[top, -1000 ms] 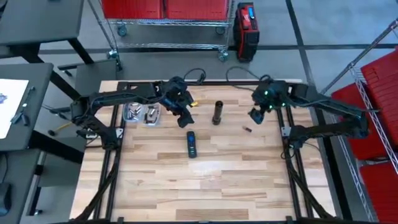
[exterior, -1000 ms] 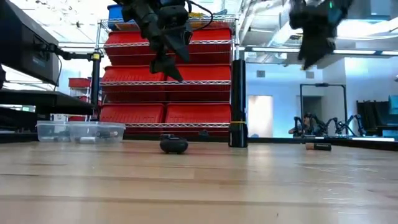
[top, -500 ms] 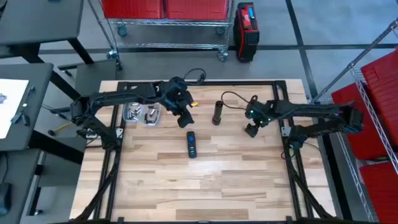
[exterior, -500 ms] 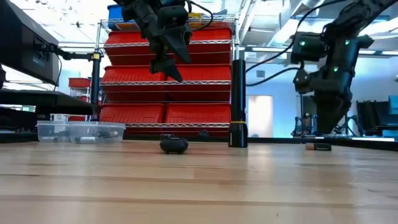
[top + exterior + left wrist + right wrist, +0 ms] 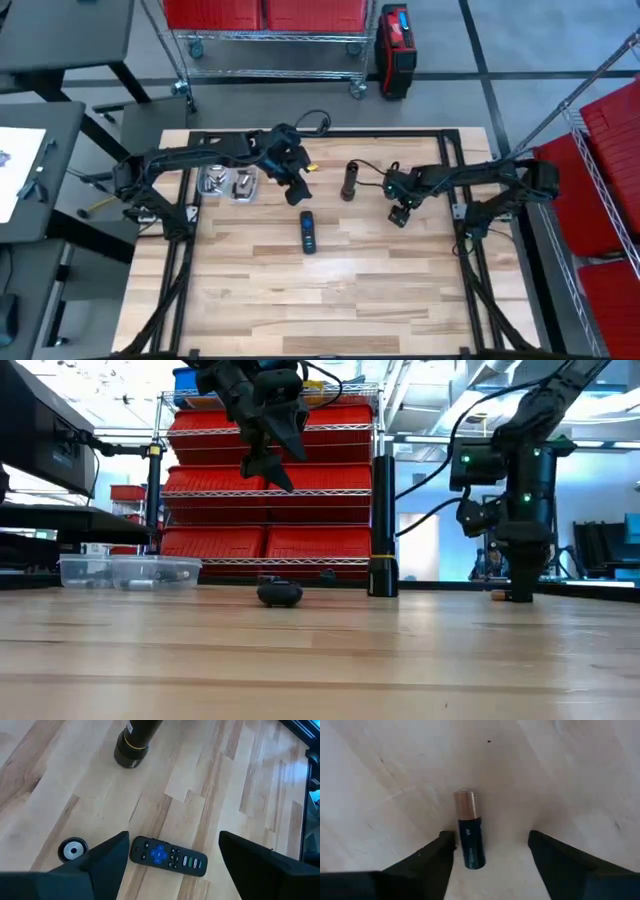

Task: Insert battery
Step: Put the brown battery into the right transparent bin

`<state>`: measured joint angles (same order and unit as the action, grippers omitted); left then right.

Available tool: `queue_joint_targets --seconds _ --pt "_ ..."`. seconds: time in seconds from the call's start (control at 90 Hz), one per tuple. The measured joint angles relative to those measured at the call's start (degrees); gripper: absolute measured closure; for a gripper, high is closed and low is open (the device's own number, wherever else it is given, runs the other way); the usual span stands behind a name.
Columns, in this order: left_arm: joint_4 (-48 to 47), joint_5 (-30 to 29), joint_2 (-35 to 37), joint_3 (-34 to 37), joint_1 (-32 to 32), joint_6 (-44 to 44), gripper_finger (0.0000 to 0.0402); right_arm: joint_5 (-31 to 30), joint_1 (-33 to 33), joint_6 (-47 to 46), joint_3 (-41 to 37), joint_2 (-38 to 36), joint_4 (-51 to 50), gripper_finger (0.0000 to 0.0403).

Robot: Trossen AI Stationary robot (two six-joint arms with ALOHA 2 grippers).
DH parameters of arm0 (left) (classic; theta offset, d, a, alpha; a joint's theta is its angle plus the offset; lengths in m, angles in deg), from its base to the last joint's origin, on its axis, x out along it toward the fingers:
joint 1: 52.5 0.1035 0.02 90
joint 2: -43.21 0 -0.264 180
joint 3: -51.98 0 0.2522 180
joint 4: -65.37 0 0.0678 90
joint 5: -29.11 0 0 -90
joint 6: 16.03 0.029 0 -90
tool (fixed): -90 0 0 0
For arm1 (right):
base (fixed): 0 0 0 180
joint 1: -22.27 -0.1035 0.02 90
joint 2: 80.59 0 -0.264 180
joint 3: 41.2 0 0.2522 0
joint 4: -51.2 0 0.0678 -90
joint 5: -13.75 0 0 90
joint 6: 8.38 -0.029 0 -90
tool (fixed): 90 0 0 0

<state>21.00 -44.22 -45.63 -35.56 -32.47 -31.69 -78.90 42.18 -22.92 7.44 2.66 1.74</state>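
The small black and copper AA battery (image 5: 469, 836) lies flat on the pale wooden table (image 5: 350, 290), right between the two dark fingers (image 5: 427, 862) of the right gripper (image 5: 490, 855), and those fingers are spread apart on either side of it, not touching it. From above, the right gripper (image 5: 398, 213) is down low at the tabletop, right of centre; the battery itself is hidden under it there. At table height the right gripper (image 5: 520, 592) points straight down with its tip at the wood.

Nearer the middle of the table, the slim black remote control with a blue pad and coloured buttons (image 5: 308, 231) lies face up, well apart from the right gripper. The left wrist view shows that remote control (image 5: 168, 856) between its own spread fingers, with a small round silver and black cap (image 5: 73, 849) on the wood nearby.

Higher up, the left gripper (image 5: 298, 192) hangs in the air above the table, released and holding nothing; in the low view the left gripper (image 5: 272, 470) is well clear of the surface.

Farther back, the tall black cylindrical flashlight body (image 5: 350, 181) stands upright. Beyond and to the left, the clear plastic tray (image 5: 227, 182) holds small metal parts, too small to tell apart.
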Motion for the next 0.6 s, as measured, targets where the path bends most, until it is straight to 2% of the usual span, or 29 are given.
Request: queue_joint_targets --seconds 0.256,0.322,0.6 --pt "0.02 0.00 0.00 0.00 0.00 -0.02 0.0117 -0.13 0.95 0.26 -0.39 -1.29 0.20 0.0341" --pt "0.04 0.00 0.00 0.00 0.00 -0.02 0.0117 0.29 1.35 0.24 -0.39 -1.72 0.20 0.0370" --pt "0.12 -0.09 0.00 0.00 0.00 -0.77 0.0117 2.98 2.89 -0.10 -0.14 -8.26 -1.47 0.0371"
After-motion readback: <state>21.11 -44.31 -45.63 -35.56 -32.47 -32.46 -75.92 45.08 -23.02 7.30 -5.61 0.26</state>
